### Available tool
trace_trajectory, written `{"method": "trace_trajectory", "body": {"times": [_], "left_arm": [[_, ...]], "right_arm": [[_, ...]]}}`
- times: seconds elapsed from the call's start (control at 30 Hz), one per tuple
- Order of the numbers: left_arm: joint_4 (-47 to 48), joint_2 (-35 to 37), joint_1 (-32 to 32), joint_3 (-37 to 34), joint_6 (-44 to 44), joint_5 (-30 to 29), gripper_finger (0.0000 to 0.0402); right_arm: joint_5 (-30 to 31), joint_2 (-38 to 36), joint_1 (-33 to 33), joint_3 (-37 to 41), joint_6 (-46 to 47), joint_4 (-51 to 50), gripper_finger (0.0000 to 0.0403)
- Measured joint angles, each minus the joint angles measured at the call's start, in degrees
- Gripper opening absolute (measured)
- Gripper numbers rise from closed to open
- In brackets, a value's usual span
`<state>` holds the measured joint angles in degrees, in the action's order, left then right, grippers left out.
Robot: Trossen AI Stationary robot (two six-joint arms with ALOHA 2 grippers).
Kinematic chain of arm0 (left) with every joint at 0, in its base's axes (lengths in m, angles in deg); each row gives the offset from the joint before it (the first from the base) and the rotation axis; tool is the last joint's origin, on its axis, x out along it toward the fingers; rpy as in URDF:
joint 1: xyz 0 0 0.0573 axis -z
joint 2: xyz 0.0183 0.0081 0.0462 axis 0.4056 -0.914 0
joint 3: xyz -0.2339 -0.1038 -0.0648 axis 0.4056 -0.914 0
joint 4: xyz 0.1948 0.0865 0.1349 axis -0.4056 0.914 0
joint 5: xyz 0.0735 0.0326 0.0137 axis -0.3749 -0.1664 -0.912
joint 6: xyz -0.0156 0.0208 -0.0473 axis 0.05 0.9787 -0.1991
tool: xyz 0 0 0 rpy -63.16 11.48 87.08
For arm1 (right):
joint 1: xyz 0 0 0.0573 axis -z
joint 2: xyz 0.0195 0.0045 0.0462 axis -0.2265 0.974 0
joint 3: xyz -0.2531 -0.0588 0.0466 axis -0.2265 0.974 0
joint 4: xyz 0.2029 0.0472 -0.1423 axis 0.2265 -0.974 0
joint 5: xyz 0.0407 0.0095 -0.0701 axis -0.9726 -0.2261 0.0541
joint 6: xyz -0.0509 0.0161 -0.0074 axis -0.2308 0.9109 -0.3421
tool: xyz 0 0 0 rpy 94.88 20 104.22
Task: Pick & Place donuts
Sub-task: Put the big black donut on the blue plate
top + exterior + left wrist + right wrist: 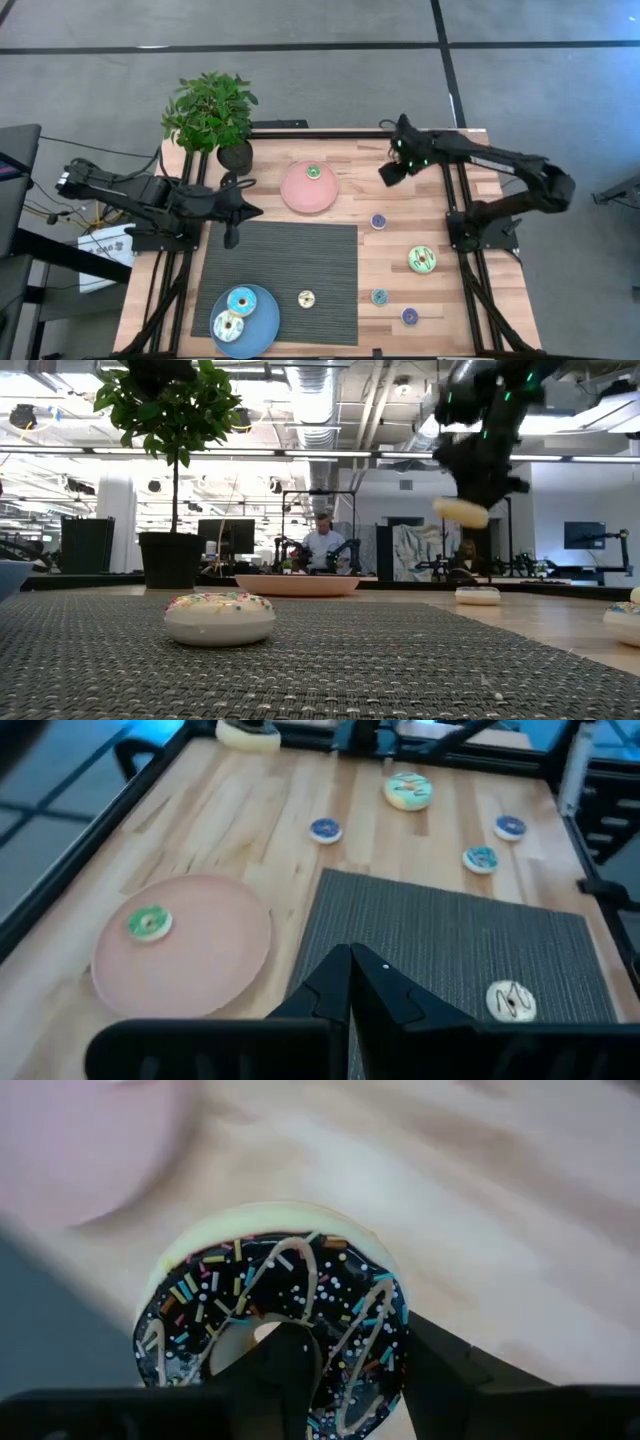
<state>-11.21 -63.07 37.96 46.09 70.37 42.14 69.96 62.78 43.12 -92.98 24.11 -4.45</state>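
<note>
1. Right end effector [345,1370]: closed on 1 dark-iced donut [270,1315], held above the far right of the counter [440,215].
2. Left end effector [350,982]: fully closed, empty, over the mat's [300,260] far left edge.

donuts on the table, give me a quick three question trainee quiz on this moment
1. True or false: the right end effector holds a dark-iced sprinkled donut lifted off the table.
2. Which plate carries two donuts? A) pink plate B) blue plate
3. Fill in: the green donut lies on the ____ plate.

Key: 1 true. 2 B. 3 pink.
</note>
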Motion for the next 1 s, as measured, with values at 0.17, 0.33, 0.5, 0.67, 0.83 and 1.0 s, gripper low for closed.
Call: {"method": "trace_trajectory", "body": {"times": [0.17, 0.33, 0.5, 0.67, 0.83, 1.0], "left_arm": [[-2.13, 0.01, 2.00, -0.10, 2.56, -2.49, 0.0000], [-9.99, 0.65, 2.89, -7.58, 4.11, -1.48, 0.0000], [-24.31, 2.39, 3.09, -18.06, 2.81, 4.18, 0.0000], [-29.61, 4.58, 4.51, -22.82, 1.13, 6.97, 0.0000], [-27.95, 6.74, 6.04, -23.24, 2.61, 7.56, 0.0000], [-27.20, 9.91, 6.26, -23.26, 4.65, 7.02, 0.0000]], "right_arm": [[0.17, -2.89, -17.02, 0.00, 11.62, 2.89, 0.0120], [4.30, 1.47, -31.78, -2.70, 23.30, 9.07, 0.0120], [7.98, 12.66, -40.26, -11.92, 29.11, 12.07, 0.0120], [8.08, 26.75, -43.85, -25.84, 28.72, 12.08, 0.0120], [7.50, 39.55, -46.08, -41.62, 22.13, 11.86, 0.0120], [7.39, 49.76, -48.05, -55.65, 11.32, 11.69, 0.0120]]}}
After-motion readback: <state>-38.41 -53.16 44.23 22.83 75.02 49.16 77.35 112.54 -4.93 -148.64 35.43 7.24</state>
